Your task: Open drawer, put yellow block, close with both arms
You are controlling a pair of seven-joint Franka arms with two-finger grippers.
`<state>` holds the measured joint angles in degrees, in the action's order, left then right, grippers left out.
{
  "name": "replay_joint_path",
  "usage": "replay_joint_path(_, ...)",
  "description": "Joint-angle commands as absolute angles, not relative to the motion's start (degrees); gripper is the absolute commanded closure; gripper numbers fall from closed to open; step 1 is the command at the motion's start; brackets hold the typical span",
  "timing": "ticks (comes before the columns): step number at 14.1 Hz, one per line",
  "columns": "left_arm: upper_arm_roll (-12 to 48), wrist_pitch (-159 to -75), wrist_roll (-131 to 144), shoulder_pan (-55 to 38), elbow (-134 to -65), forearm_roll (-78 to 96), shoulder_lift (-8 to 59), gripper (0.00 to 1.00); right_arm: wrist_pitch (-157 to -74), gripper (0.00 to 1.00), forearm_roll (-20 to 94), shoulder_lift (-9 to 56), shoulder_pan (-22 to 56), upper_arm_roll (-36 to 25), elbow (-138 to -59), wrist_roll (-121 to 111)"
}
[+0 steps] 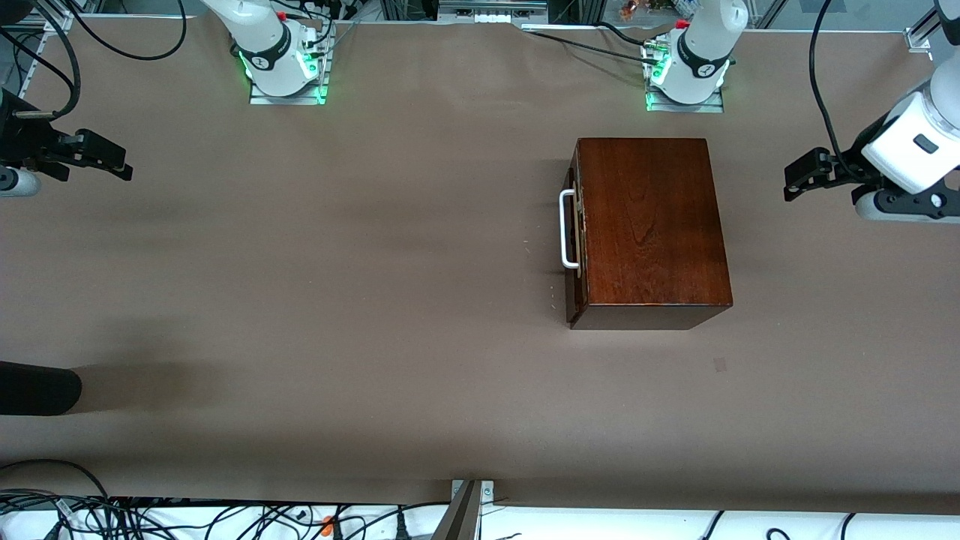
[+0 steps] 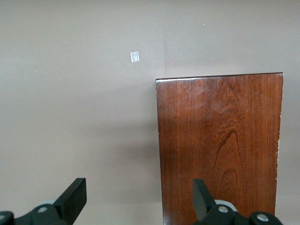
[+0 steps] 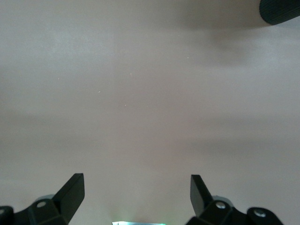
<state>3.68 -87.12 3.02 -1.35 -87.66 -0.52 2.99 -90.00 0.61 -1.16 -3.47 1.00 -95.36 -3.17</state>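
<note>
Risks first: no yellow block found in any view, so placing cannot go ahead until located. Nearest the front camera, dark rounded object (image 1: 37,388) at table edge, right arm's end; identity unclear. Farther up, wooden box (image 1: 651,225) toward left arm's end, drawer (image 1: 576,240) fully shut, white handle (image 1: 568,229) facing right arm's end. Off-centre pull could drag the unbraced box. Left gripper (image 1: 796,180) wide open beside box, empty. Right gripper (image 1: 112,159) wide open over bare table (image 1: 337,262), waiting, well apart. Path to handle unobstructed.
</note>
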Motion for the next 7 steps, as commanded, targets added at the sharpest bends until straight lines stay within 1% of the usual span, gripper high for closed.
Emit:
replay_joint_path(1, 3.4, -88.2, 1.8, -0.3, -90.9, 0.8, -0.3, 0.0, -88.8, 0.0, 0.5, -0.6, -4.2, 1.6, -93.9, -4.0)
replay_joint_path(7, 3.7, -87.3, 1.9, -0.2, -90.6, 0.8, -0.1, 0.0, -88.8, 0.0, 0.5, -0.6, -4.2, 1.6, -93.9, -4.0)
